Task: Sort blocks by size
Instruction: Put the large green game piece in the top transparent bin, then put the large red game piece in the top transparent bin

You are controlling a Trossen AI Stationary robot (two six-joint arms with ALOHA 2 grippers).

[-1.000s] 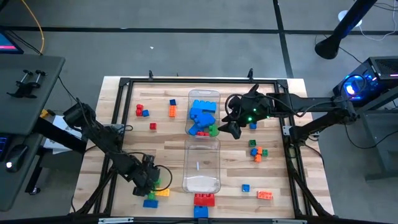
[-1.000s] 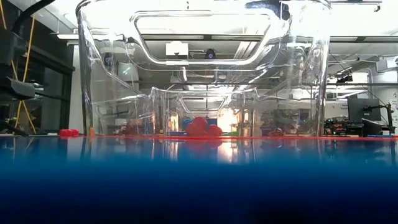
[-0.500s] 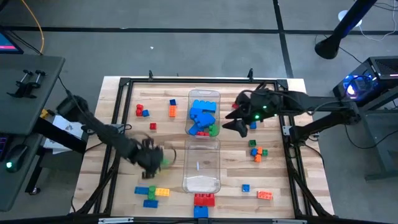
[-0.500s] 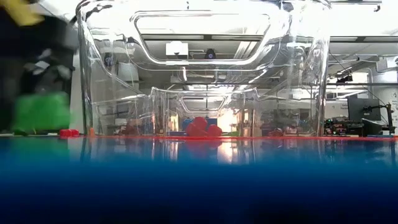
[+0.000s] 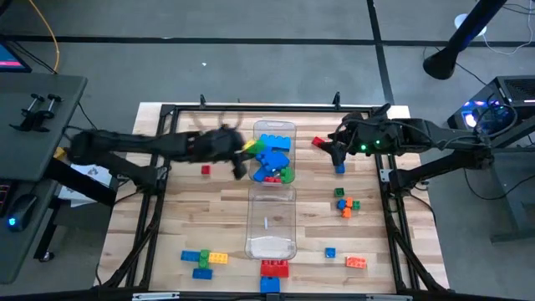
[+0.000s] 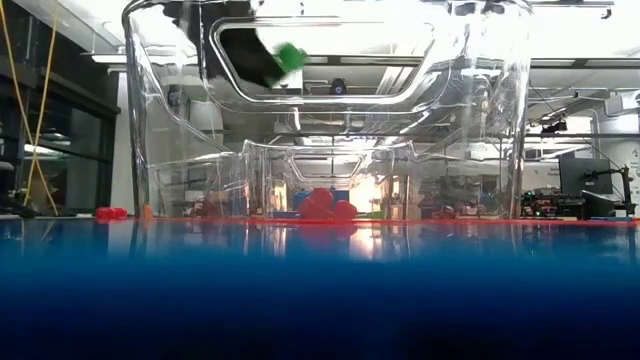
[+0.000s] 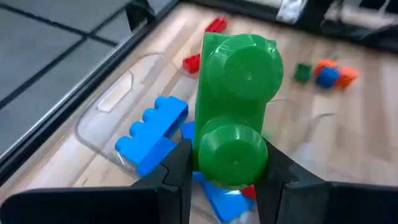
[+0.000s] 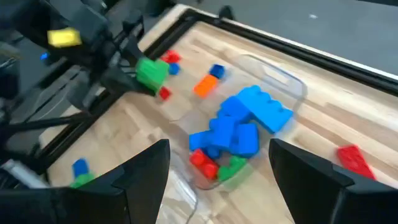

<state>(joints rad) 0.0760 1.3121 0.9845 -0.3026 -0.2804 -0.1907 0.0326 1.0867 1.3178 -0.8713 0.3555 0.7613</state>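
My left gripper (image 5: 241, 156) hangs at the left rim of the far clear bin (image 5: 274, 125), shut on a green two-stud block (image 7: 236, 112). That block also shows in the low view (image 6: 290, 55) and the right wrist view (image 8: 150, 73). The far bin holds blue blocks (image 5: 272, 150) with a red and a green one. My right gripper (image 5: 337, 150) hovers open to the right of this bin, nothing between its fingers (image 8: 140, 168). My left gripper pinches the green block between its two fingers, on two opposite sides at the end nearest the wrist (image 7: 230, 165). The fingers reach in from the table's left, slanting down. The block is lifted clear above the bin's edge, its studs turned back toward the wrist.
A second clear bin (image 5: 270, 226) lies nearer the front edge, in line with the first. Loose blocks lie at the far left (image 5: 191, 149), right of the bins (image 5: 344, 203), along the front (image 5: 274, 267) and at the near left (image 5: 205, 257). A black frame (image 5: 159, 150) borders the wooden table.
My left gripper has taken the green block off the table at the near left, lifted it and swung it toward the far edge and right, up to the far bin. My right gripper has drawn back from the far bin toward the table's right edge.
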